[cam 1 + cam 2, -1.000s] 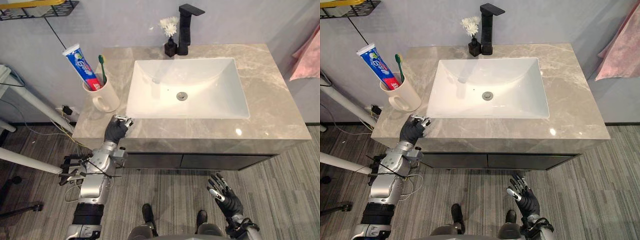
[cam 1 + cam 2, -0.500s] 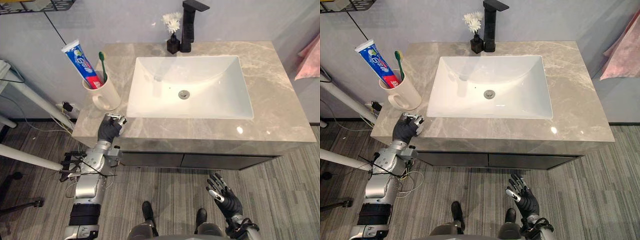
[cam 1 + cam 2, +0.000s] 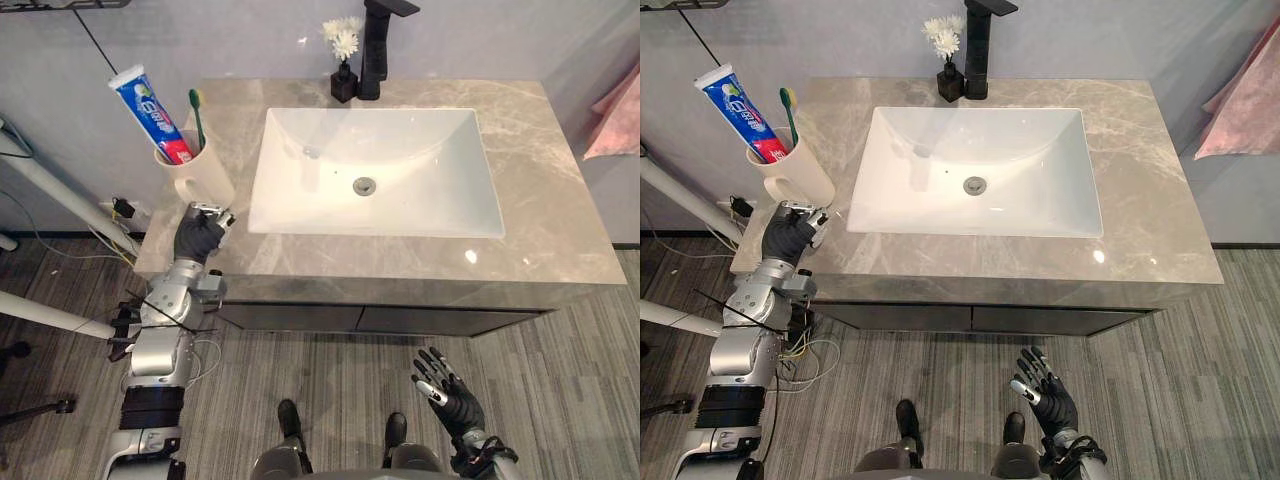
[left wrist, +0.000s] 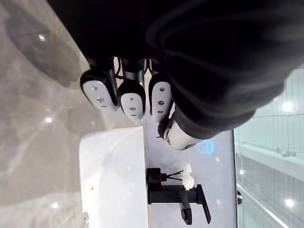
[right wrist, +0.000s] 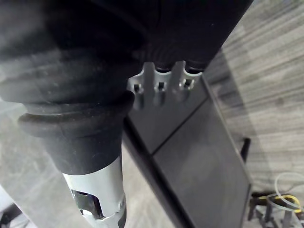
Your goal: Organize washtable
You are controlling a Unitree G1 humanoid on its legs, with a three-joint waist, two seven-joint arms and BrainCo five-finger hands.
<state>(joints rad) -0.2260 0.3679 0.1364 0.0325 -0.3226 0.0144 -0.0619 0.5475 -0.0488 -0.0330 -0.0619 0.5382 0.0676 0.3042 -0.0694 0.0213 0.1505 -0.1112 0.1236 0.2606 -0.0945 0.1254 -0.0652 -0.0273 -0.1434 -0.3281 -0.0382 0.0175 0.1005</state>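
Change: left hand (image 3: 200, 236) moved left on the worktop (image 3: 540, 200), now just beside the cup (image 3: 200, 180).
Left hand grip: cannot tell.
Right hand (image 3: 447, 390): fingers spread, idle.
Meaning: cup grasp probably next.

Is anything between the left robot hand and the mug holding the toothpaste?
Nothing visible. The left robot hand is over the front left corner of the countertop, just in front of the mug, with no visible gap between them.
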